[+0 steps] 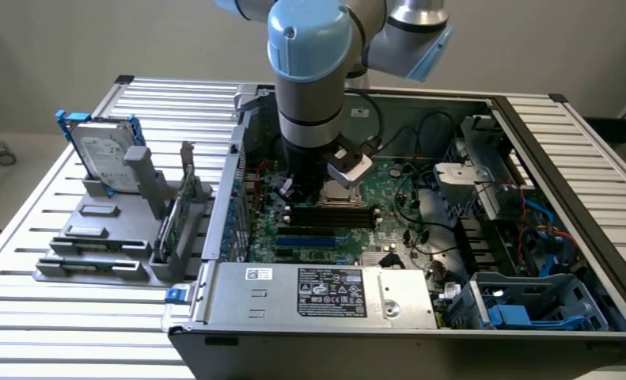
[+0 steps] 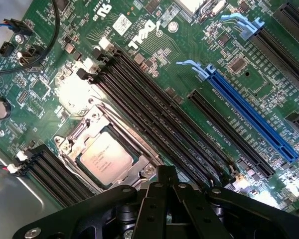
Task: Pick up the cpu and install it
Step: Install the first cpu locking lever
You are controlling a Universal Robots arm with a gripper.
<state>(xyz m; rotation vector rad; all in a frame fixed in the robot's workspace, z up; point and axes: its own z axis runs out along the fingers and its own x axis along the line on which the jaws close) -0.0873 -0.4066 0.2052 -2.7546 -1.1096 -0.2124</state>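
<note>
You've got a slatted metal table (image 1: pixel 59 309) carrying an open computer case (image 1: pixel 419 317) toward the exterior view's right and a grey fixture stand (image 1: pixel 101 245) holding a hard drive (image 1: pixel 104 154).

Lighting the scene evenly and softly from above in the exterior view, casting only faint shadows inside the computer case (image 1: pixel 566 158). Glaring white off a patch of the motherboard (image 2: pixel 154 45) beside the cpu (image 2: pixel 105 158) in the wrist view. Blurring the dark gripper (image 2: pixel 165 209) slightly, close to the lens.
</note>
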